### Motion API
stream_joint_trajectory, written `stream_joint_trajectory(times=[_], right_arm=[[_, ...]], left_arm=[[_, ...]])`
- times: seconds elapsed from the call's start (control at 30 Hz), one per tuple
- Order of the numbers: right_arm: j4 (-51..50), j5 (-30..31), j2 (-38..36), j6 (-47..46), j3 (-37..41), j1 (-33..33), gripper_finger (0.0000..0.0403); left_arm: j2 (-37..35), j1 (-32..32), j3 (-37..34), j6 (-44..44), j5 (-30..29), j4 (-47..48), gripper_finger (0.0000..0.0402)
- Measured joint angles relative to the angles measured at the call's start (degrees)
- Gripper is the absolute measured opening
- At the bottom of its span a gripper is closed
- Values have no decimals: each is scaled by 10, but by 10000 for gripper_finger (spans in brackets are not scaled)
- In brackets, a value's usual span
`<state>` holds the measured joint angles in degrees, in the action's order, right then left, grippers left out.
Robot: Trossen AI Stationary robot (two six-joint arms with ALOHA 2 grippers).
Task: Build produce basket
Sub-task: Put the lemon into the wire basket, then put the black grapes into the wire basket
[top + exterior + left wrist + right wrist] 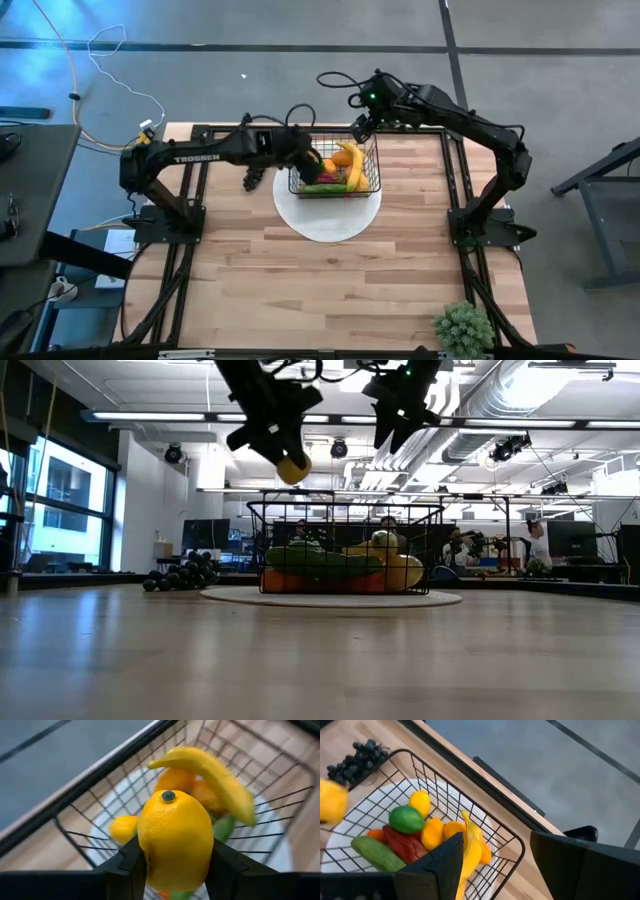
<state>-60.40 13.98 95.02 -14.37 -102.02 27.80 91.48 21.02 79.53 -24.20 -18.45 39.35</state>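
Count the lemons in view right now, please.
2: one lemon held in the left gripper above the basket; another lemon lying inside it. More may be hidden under the other produce.

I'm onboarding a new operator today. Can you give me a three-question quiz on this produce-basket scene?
1. True or false: the left end effector holds a lemon above the basket.
2. Which lies on the table outside the basket? A) banana B) grapes C) lime
3. Fill in: the basket stands on a white ____.

Key: 1. True. 2. B, the grapes; the banana and lime are in the basket. 3. Disc.
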Motion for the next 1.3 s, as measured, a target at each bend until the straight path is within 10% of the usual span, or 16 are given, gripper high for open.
stream_joint_trajectory(times=[0.83,1.3], right_arm=[[16,26,0,-109,0,5,211],[16,26,0,-128,0,5,211]], left_arm=[[91,143,0,182,162,-33,162],[95,143,6,185,168,-18,257]])
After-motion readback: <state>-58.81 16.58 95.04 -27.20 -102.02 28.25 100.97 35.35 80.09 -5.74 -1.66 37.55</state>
